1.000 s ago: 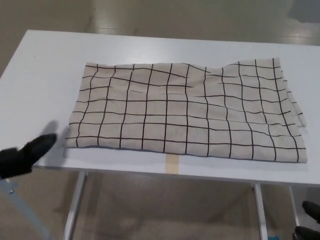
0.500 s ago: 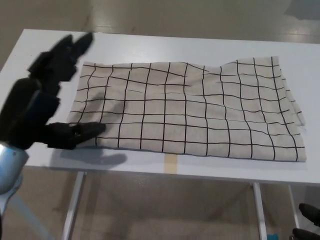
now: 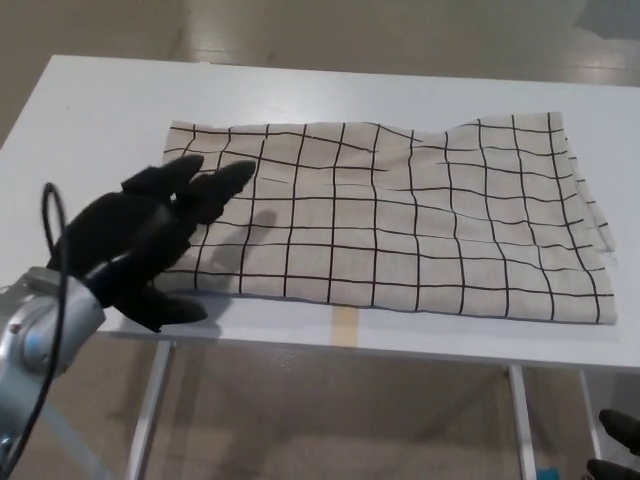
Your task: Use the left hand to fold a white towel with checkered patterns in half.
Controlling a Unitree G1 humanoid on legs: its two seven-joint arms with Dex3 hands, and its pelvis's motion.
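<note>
A white towel with a black checkered grid (image 3: 400, 220) lies spread flat on the white table (image 3: 100, 110), its right edge slightly rumpled. My left hand (image 3: 150, 240) hovers over the towel's near left corner, open, with fingers (image 3: 215, 185) stretched toward the cloth and the thumb (image 3: 165, 308) down near the table's front edge. It holds nothing. A black fingertip of my right hand (image 3: 620, 430) shows low at the bottom right, below the table.
A strip of tan tape (image 3: 345, 327) sits on the table's front edge near the middle. Table legs (image 3: 150, 420) and the floor show below.
My left hand has come in from the left, swung over the towel's left side, and now sits lower over the near left corner.
</note>
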